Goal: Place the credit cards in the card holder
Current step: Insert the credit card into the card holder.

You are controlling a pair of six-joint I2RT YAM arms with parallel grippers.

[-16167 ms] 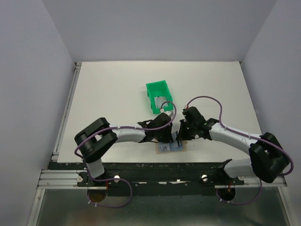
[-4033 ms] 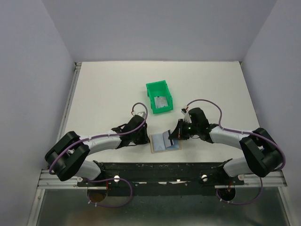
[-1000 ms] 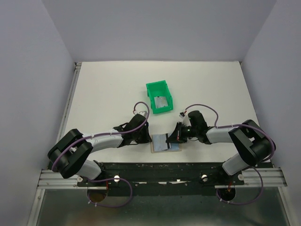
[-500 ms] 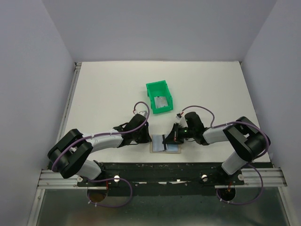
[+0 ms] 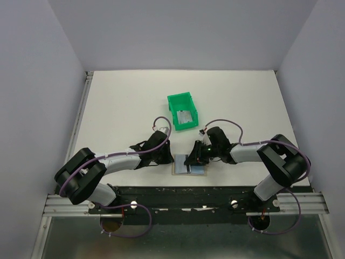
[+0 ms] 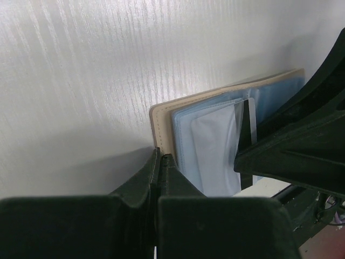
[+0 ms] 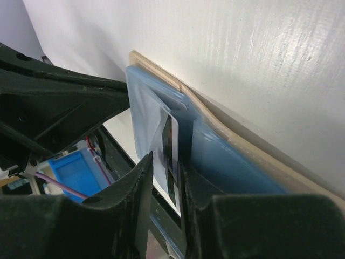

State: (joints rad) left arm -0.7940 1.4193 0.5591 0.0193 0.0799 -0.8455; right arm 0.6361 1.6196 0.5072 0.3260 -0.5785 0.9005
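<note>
The tan card holder (image 5: 198, 171) lies open near the table's front edge, pale blue side (image 6: 210, 140) up. A silver credit card with a dark stripe (image 7: 172, 135) stands partly inside one of its slots (image 7: 237, 162). My right gripper (image 7: 166, 159) straddles that card with its jaws slightly apart and a gap beside the card, so it is open. My left gripper (image 6: 160, 156) is shut, its tips resting against the holder's tan left edge. From above, the left gripper (image 5: 169, 158) and right gripper (image 5: 194, 158) flank the holder. Another credit card (image 5: 186, 118) lies in the green bin (image 5: 173, 102).
The green bin stands behind the holder, mid-table. The black front rail (image 5: 178, 191) runs just below the holder. Grey walls close in both sides. The right gripper's black fingers (image 6: 291, 151) fill the right of the left wrist view.
My right gripper has slid left over the holder with the striped card, and its jaws have now parted from the card. The left arm has moved left.
</note>
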